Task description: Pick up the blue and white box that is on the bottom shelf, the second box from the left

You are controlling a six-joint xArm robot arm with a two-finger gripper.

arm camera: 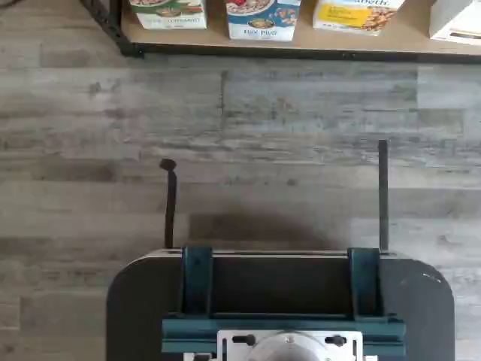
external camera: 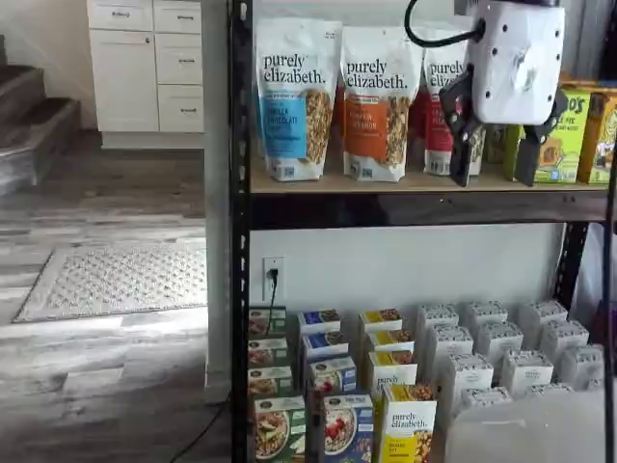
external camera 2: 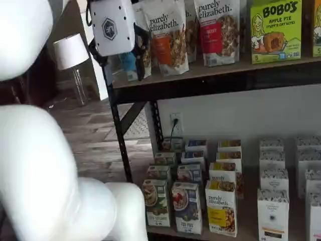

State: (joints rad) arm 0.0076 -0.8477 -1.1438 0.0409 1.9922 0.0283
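High against the upper shelf, the end effector hangs with its 2 black fingers spread apart, a clear gap between them and nothing in it; its white body sits in front of the granola pouches that stand on that wood-board tier. Both shelf views show it, though in one it appears mostly as the white body with a hexagon logo and dark fingers below it, their spacing harder to read there. Far beneath it, the blue and white box stands upright at the front of the bottom shelf, between a green-fronted carton and a yellow-fronted carton, with more cartons of the same kind lined up behind it. One shelf view also shows white cartons further along the same tier, a wall outlet with a plug in it, and the robot's large white arm filling the near side. The wrist view shows the wood-grain floor in front of the rack, with the lower parts of the front cartons along the shelf edge, the blue one among them, and the dark mount with teal brackets.
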